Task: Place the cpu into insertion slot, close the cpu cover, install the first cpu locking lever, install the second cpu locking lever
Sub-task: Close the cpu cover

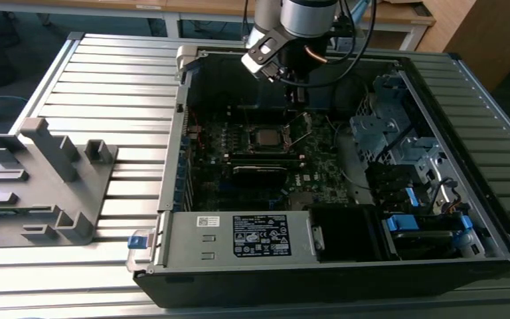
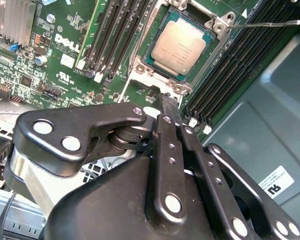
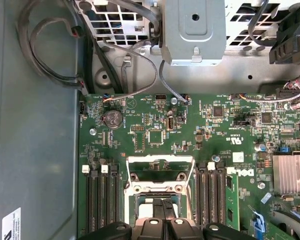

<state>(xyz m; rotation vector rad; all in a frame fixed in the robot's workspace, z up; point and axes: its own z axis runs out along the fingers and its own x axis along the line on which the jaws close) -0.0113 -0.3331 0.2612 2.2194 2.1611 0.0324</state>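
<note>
Cpu [image 2: 177,47] lies seated in the insertion slot [image 2: 216,26]; the gripper [image 2: 169,101], closed and empty, hovers near that slot. Light, stiff, fragile underneath, it looks best held by its edges.

Grey fixture [image 1: 56,159] beside open computer case [image 1: 326,289].

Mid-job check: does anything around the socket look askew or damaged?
Nothing stands out. The cpu lies flat and square in the slot, with no corner lifted. The cover appears raised and a lever sticks out free, which fits unfinished work rather than a fault. The end effector hovers close by.
</note>
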